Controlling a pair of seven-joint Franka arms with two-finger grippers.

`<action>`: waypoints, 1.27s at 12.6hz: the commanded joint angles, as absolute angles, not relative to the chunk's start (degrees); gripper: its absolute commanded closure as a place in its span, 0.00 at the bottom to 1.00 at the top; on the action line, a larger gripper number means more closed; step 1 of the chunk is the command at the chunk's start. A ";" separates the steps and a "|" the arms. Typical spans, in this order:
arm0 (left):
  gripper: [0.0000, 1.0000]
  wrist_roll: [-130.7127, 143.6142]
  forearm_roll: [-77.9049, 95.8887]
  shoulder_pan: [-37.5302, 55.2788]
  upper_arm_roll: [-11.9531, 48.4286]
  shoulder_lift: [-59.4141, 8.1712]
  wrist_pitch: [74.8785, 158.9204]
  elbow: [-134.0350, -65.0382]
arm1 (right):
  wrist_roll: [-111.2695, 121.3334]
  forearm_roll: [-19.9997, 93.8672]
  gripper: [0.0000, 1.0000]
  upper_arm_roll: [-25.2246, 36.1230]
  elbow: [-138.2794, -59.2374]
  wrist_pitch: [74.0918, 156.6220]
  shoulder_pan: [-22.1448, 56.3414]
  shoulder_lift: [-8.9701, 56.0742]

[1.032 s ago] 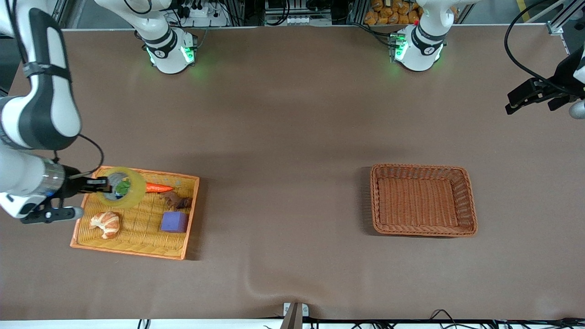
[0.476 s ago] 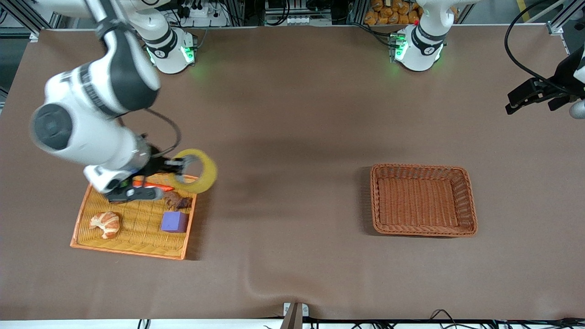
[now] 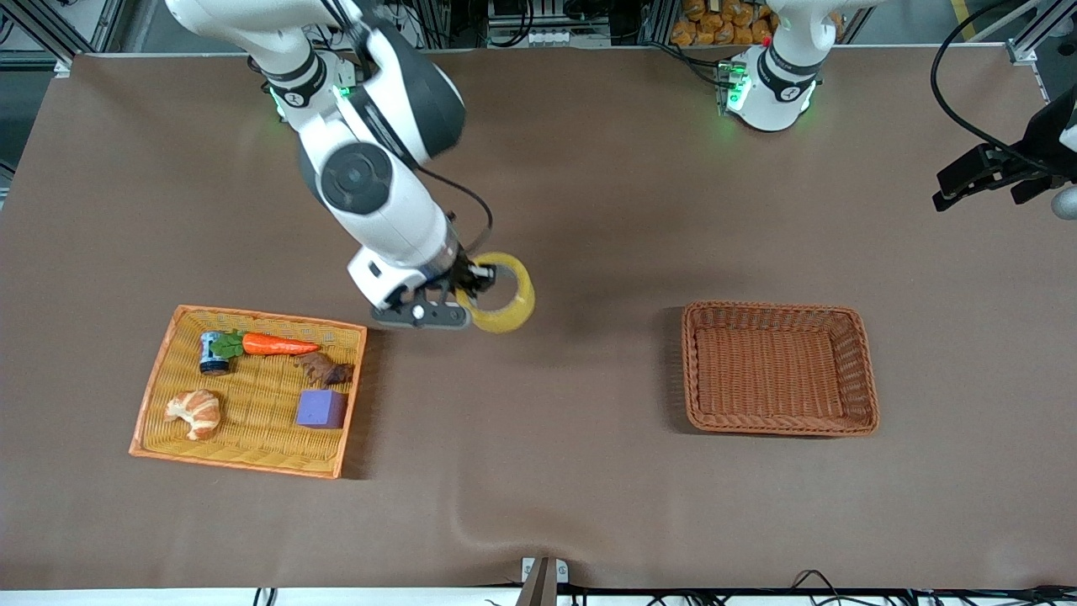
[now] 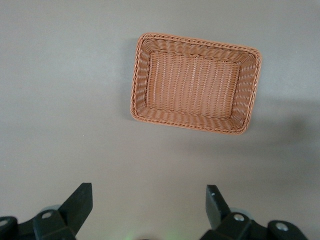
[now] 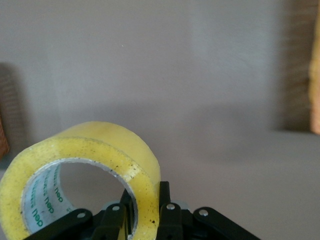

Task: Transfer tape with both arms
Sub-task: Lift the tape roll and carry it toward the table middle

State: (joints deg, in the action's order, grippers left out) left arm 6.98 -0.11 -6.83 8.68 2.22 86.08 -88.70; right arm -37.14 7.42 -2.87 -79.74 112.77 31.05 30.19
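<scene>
The tape (image 3: 510,306), a yellowish roll with a grey-white core, hangs in my right gripper (image 3: 476,283) over the bare middle of the table, between the two baskets. In the right wrist view the right gripper (image 5: 145,198) is shut on the tape's (image 5: 85,162) wall, one finger inside the ring and one outside. My left gripper (image 3: 943,190) waits in the air at the left arm's end of the table. In the left wrist view the left gripper (image 4: 148,199) is open and empty.
A brown wicker basket (image 3: 697,370) stands empty toward the left arm's end and also shows in the left wrist view (image 4: 137,82). A yellow wicker tray (image 3: 357,374) toward the right arm's end holds a carrot (image 3: 279,344), a croissant (image 3: 194,412), a purple block (image 3: 320,408) and a small can (image 3: 210,354).
My right arm has lifted the tape out of the yellow tray and carried it toward the middle of the table. The left arm has not moved.
</scene>
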 commanded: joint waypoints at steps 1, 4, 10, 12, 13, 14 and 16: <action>0.00 5.62 1.32 -6.86 8.70 1.50 85.08 -87.71 | -37.35 7.30 1.00 -2.11 -76.64 122.65 32.86 38.73; 0.00 5.89 1.32 -6.77 8.79 1.49 85.08 -87.71 | -37.44 7.03 1.00 -2.11 -76.99 126.12 33.84 41.57; 0.00 5.98 1.32 -6.77 8.79 1.05 85.25 -87.71 | -38.06 6.50 1.00 -1.58 -76.99 126.74 34.89 44.12; 0.00 5.98 1.32 -6.85 8.70 0.97 85.25 -87.71 | -37.97 6.50 1.00 -1.67 -76.99 126.74 34.72 44.12; 0.00 5.98 1.32 -6.86 8.70 0.79 85.25 -87.71 | -37.97 6.50 1.00 -1.67 -76.99 126.74 34.72 44.03; 0.00 5.98 0.88 -6.68 8.70 0.44 85.25 -87.54 | -37.97 6.50 1.00 -1.67 -76.99 126.74 34.72 44.03; 0.00 6.06 0.88 -6.77 8.70 -0.87 85.17 -85.61 | -38.06 6.07 1.00 -1.58 -76.99 126.74 34.72 44.12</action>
